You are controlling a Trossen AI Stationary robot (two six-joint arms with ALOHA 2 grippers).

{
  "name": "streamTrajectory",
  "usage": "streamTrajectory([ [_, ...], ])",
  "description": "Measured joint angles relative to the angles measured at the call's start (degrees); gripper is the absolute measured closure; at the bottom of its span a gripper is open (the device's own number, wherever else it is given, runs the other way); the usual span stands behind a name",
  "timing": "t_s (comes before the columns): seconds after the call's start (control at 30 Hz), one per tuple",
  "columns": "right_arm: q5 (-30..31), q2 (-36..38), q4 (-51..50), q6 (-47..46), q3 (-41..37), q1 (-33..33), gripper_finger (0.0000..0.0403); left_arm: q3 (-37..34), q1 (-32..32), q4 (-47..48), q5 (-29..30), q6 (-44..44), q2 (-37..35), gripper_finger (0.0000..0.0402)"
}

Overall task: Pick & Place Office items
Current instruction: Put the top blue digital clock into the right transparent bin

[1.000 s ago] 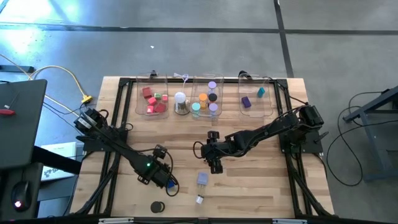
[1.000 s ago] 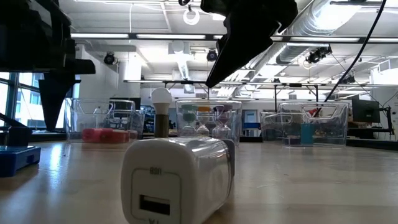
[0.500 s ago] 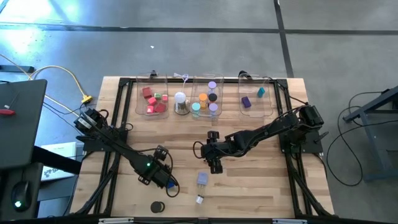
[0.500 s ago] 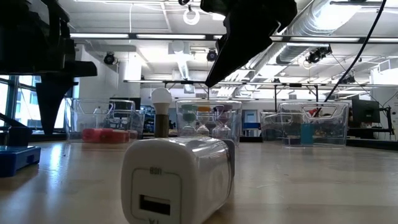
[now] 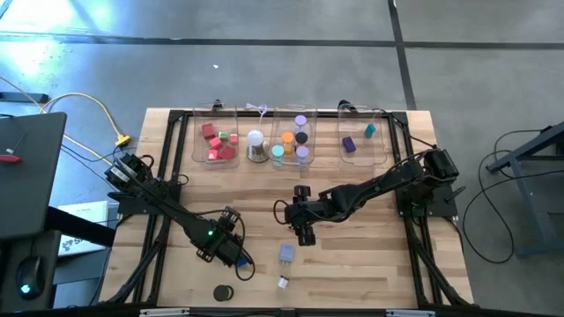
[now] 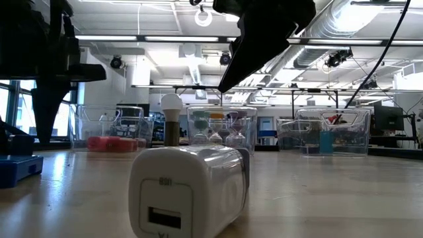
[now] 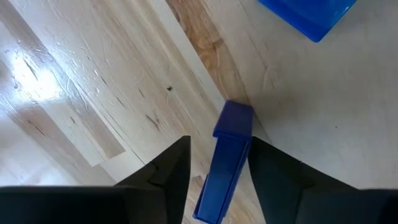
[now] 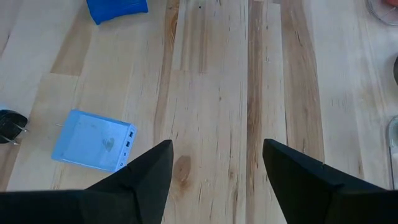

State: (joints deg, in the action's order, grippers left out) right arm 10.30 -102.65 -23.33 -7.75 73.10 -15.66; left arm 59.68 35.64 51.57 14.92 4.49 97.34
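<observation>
Left wrist view: the left gripper (image 7: pixel 214 165) hangs low over the pale wooden worktop (image 7: pixel 93 87), with a narrow dark-blue plastic bar (image 7: pixel 225 163) lying lengthwise between its two dark fingers (image 7: pixel 165 171). The jaws stand apart on either side of the bar; a thin gap shows on each flank, so no clamp is made yet. A corner of a brighter blue flat plastic block (image 7: pixel 308 15) shows at the upper right of that frame.

High view: this arm works at the lower left of the worktop, beside a black round disc (image 5: pixel 222 292). The right gripper (image 5: pixel 304 231) hovers at mid-frame, its jaws apart and empty, above a pale-blue flat rectangular box (image 5: pixel 286 254) and a small white plug-like adapter (image 5: pixel 282 282). Along the top edge stand three clear plastic bins: the left bin (image 5: pixel 196 141) with red and pink pieces, the middle bin (image 5: pixel 310 134) with orange, teal and purple pieces, and the right bin (image 5: pixel 381 145) with a purple and a teal piece.

Handling, as a judgement: the bar looks rigid, light and smooth-sided, hence liable to swivel or slip if pinched near one end. The long flat flanks at mid-length offer the surest hold. Being thin, it lies close to the worktop, so the fingertips probably need to descend nearly to the wood.
</observation>
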Motion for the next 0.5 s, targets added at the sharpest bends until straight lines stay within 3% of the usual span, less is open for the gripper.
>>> streamTrajectory([
  [0.27,-0.39,0.00,0.00,-0.02,0.00,0.00,0.0165,0.01,0.00,-0.02,0.01,-1.36,0.00,0.0284],
  [0.5,-0.41,0.00,0.00,-0.02,0.00,0.00,0.0165,0.02,0.00,-1.36,0.40,-4.38,0.00,0.0344],
])
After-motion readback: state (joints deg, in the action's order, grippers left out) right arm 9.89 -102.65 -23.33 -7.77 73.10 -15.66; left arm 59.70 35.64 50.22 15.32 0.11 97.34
